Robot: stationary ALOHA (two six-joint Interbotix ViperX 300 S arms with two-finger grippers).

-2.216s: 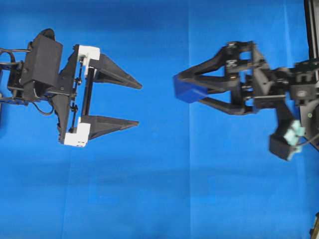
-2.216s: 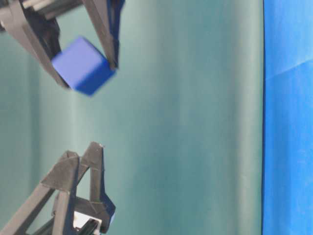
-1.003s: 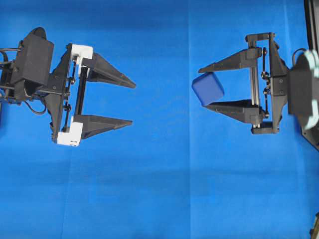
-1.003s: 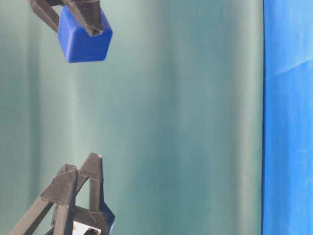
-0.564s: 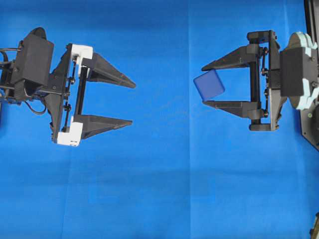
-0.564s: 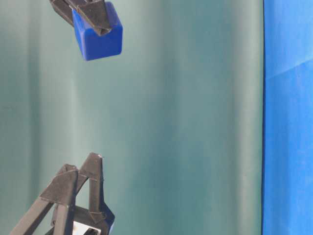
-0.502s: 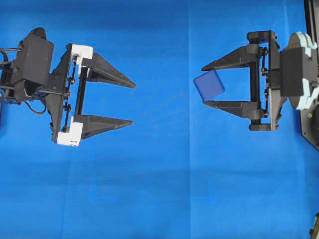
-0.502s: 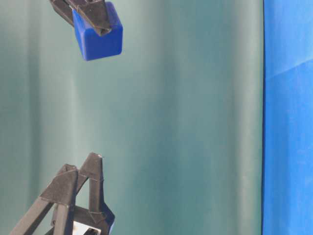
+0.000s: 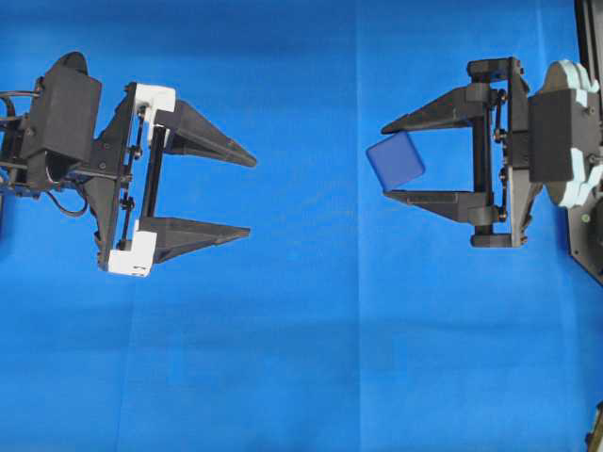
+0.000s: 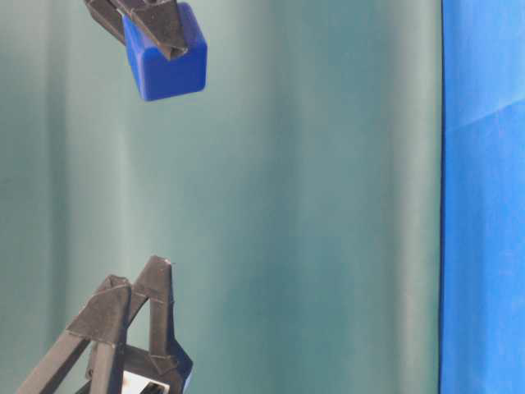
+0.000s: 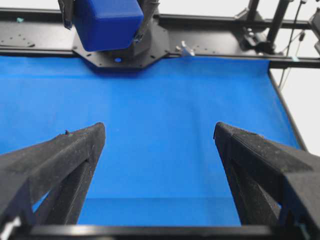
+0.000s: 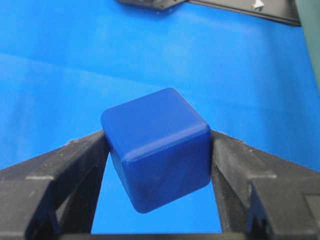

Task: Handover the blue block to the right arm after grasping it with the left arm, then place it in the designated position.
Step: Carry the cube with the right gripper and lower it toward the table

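A: On the right of the overhead view, what is the right tool [image 9: 383, 160] doing?

B: Its two black fingers pinch the blue block [image 9: 396, 160] at their very tips. The block sits tilted between them, one corner turned down in the right wrist view, where the pads press its left and right faces [image 12: 159, 152].

A: Is the block on the desk?

B: No. In the table-level view it hangs in the air near the top left, under the fingertips [image 10: 164, 56], with the teal backdrop [image 10: 312, 205] behind it. The blue cloth [image 9: 301, 358] on the desk lies bare beneath.

A: And the left tool [image 9: 245, 195]?

B: On the left of the overhead view, jaws spread wide with nothing between them. Its white brackets [image 9: 151, 99] show on the finger rail. It points toward the right tool, well apart from it, with open cloth between the two.

A: Anything in the way?

B: Nothing lies between them. From the left wrist view the block [image 11: 107, 22] shows straight ahead at the top, framed by the two spread fingers [image 11: 60, 160], with a black frame rail [image 11: 210, 42] running along the far edge of the cloth behind it.
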